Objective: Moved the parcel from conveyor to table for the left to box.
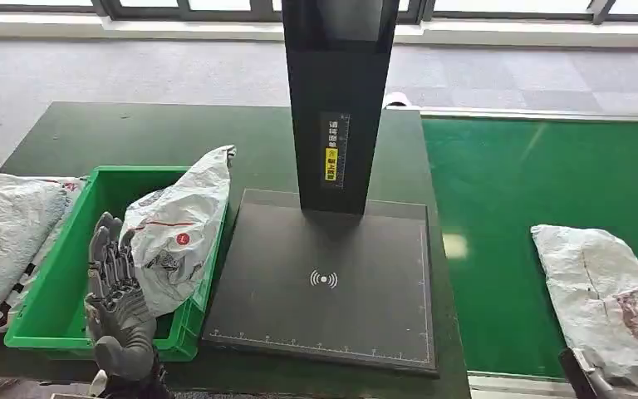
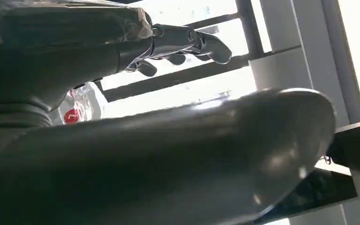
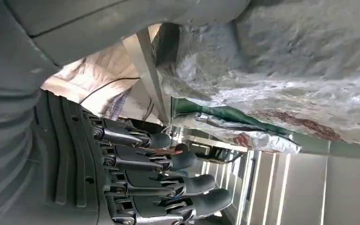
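A dark green bench (image 1: 174,137) meets grey carpet beside the green conveyor (image 1: 507,208), where the parcel (image 1: 606,291) lies. The left robot hand (image 1: 119,307) hovers wide, empty, by the green box (image 1: 58,291); the right robot hand (image 3: 136,183), fingers spread, reaches beneath the parcel.

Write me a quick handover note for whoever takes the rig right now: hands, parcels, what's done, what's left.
Left hand: open, fingers spread, holding nothing, at the green bin.
Right hand: fingers apart, close under the conveyor parcel, no grip visible.
Done: one white parcel leans inside the bin.
Left: the conveyor parcel lies on the green belt; bring it to the black scan pad, then the left hand boxes it.
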Motion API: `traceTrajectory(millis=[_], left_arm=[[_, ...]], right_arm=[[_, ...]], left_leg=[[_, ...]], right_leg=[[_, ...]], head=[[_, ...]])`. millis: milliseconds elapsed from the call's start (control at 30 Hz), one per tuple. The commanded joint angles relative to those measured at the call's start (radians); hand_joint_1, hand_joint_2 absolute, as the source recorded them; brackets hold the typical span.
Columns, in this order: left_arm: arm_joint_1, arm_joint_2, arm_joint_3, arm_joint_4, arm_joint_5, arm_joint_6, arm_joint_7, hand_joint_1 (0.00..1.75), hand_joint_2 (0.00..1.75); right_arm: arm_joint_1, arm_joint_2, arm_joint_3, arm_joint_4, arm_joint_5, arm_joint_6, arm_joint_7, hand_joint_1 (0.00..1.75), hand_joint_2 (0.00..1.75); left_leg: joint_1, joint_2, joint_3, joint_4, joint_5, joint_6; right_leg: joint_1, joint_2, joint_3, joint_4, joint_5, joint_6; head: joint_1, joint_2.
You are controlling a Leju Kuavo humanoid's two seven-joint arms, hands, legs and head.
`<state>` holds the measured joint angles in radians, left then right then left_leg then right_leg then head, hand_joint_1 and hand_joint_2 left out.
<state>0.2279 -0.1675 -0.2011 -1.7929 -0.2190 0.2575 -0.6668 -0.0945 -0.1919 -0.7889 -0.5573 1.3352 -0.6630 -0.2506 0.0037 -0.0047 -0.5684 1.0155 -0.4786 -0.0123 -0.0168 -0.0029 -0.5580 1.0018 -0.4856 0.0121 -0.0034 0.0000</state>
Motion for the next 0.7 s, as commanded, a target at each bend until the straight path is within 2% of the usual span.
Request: traceTrajectory(millis=[33, 100, 233, 300, 533, 567, 700], left_arm=[[-0.033, 0.052, -0.054, 0.092, 0.003, 0.04, -0.031, 0.0, 0.0], [-0.039, 0.05, -0.054, 0.104, 0.003, 0.041, -0.031, 0.0, 0.0], [-0.045, 0.045, -0.051, 0.112, -0.004, 0.042, -0.031, 0.0, 0.0], [-0.044, 0.044, -0.049, 0.111, -0.004, 0.041, -0.031, 0.0, 0.0], [-0.043, 0.043, -0.046, 0.108, -0.003, 0.04, -0.031, 0.0, 0.0], [-0.043, 0.043, -0.046, 0.108, -0.003, 0.04, -0.031, 0.0, 0.0], [-0.043, 0.043, -0.046, 0.108, -0.003, 0.04, -0.031, 0.0, 0.0]], right_arm=[[-0.061, -0.084, -0.042, 0.2, 0.073, 0.047, 0.17, 0.0, 1.75], [-0.068, -0.08, -0.044, 0.214, 0.08, 0.069, 0.172, 0.0, 1.75], [-0.072, -0.022, -0.03, 0.223, 0.069, 0.13, 0.141, 0.02, 1.75], [-0.074, -0.013, -0.025, 0.227, 0.074, 0.136, 0.147, 0.72, 1.75], [-0.078, -0.009, -0.022, 0.231, 0.077, 0.146, 0.152, 0.72, 1.75], [-0.078, -0.009, -0.022, 0.231, 0.077, 0.146, 0.152, 0.93, 1.75], [-0.078, -0.009, -0.022, 0.231, 0.077, 0.146, 0.152, 0.93, 1.75]], left_leg=[[0.0, -0.001, 0.001, -0.002, 0.001, 0.0], [0.0, 0.0, 0.002, -0.003, 0.001, 0.0], [0.0, 0.0, 0.002, -0.002, 0.001, 0.0], [0.001, 0.001, 0.002, -0.002, 0.001, 0.0], [0.002, 0.0, 0.003, -0.003, 0.002, 0.0], [0.002, 0.0, 0.003, -0.002, 0.001, 0.0], [0.002, 0.0, 0.003, -0.001, 0.001, 0.0]], right_leg=[[0.0, -0.001, 0.002, -0.002, 0.001, -0.001], [0.0, 0.0, 0.002, -0.003, 0.001, -0.001], [0.001, 0.0, 0.002, -0.002, 0.001, -0.001], [0.002, 0.001, 0.002, -0.003, 0.002, -0.001], [0.002, -0.001, 0.004, -0.004, 0.002, -0.001], [0.002, 0.0, 0.004, -0.002, 0.001, -0.001], [0.002, 0.0, 0.004, -0.002, 0.001, -0.001]], head=[[0.0, 0.0], [0.0, 0.0], [0.0, 0.0], [0.0, 0.0], [0.0, 0.0], [0.0, 0.0], [0.0, 0.0]])
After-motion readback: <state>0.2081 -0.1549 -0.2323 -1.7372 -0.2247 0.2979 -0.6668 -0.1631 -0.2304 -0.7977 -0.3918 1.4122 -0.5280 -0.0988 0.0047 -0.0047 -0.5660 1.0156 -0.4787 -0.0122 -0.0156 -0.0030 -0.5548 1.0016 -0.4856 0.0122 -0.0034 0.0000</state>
